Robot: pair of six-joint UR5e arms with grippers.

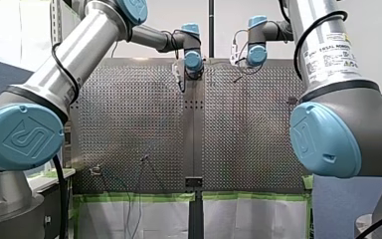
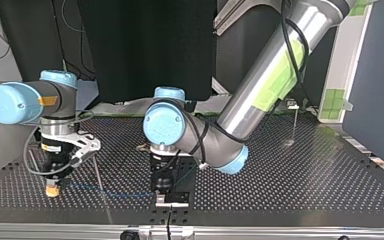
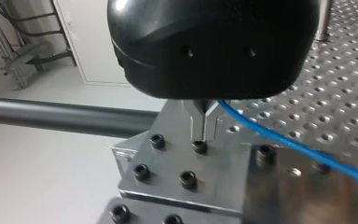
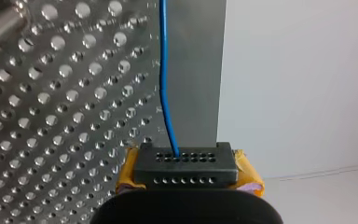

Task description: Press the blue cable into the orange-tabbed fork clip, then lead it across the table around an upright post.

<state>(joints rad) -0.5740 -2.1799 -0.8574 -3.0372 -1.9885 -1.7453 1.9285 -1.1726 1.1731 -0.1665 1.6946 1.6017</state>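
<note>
Right pincer (image 4: 185, 163) clenched on thin blue cable (image 4: 163, 70) running ahead over perforated metal counter (image 4: 51, 116). Left pincer (image 3: 204, 133) closed, seemingly pinching same cable.

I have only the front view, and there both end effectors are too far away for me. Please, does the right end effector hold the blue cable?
Observer: Yes. In the right wrist view the blue cable runs straight ahead out of the right end effector, between its yellow pads.
Operator: And where is the left end effector?
Observer: In the left wrist view the left end effector, fingers shut, points down at a bolted metal plate at the table's edge.
Operator: Is the cable near it?
Observer: It passes just beside those fingers and leads away over the perforated table.
</note>
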